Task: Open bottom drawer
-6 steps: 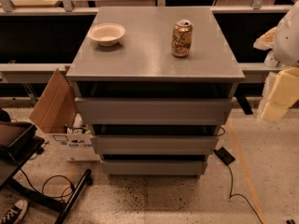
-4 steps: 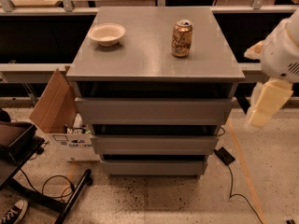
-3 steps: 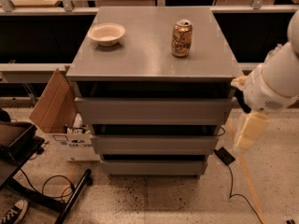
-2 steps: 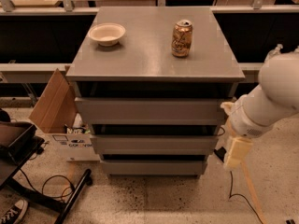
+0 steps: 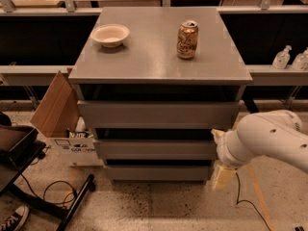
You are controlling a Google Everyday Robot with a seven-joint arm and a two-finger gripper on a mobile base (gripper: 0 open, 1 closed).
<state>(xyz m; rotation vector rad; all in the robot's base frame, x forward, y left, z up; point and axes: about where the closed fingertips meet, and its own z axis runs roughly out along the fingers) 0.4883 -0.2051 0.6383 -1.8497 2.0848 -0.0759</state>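
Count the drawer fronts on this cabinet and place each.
3, stacked: top drawer uppermost, middle drawer beneath it, bottom drawer lowest. The gripper hangs beside the bottom drawer's right end.

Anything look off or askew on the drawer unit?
Nothing stands out. Can and bowl sit upright on top, nothing spilled. The bottom drawer sits shut and level. The gripper hangs by its right end.
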